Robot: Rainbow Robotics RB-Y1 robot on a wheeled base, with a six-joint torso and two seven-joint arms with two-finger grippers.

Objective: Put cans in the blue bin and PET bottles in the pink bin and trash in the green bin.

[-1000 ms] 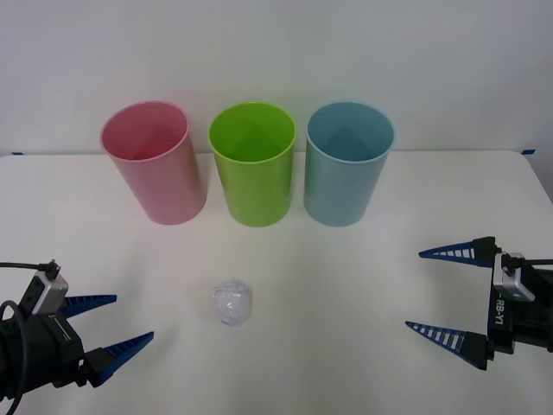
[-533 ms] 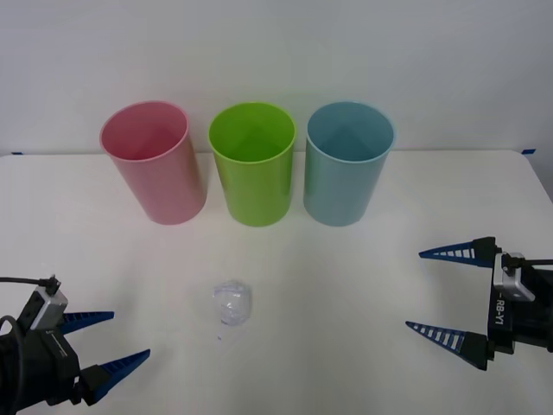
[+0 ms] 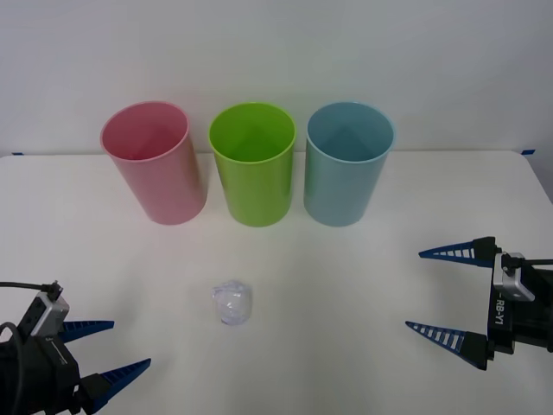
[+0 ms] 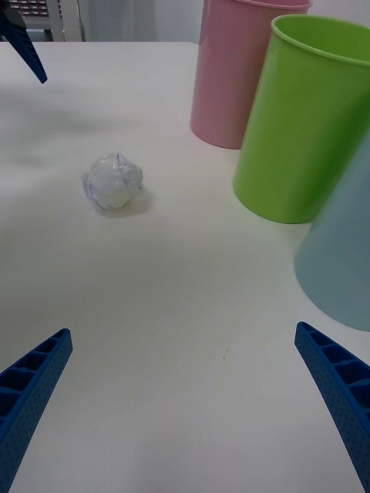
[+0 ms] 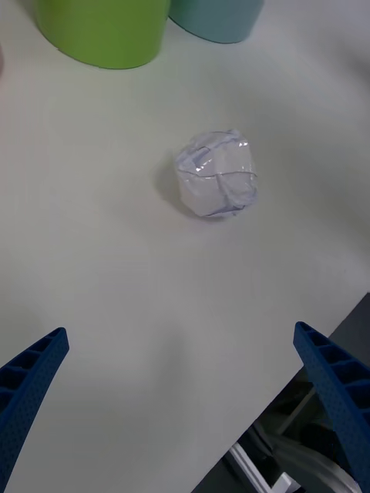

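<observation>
The trash, a crumpled ball of clear wrap, lies on the white desk, just ahead of the left tool, whose fingers spread wide and hold nothing. Beyond stand the pink bin, green bin and blue bin. The right tool gapes wide, well apart.

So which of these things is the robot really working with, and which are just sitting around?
Part of the job:
- the trash, lying loose on the table
- the green bin, where it belongs
- the pink bin and the blue bin
- the left gripper and right gripper, both open

Just there:
- the white table
</observation>
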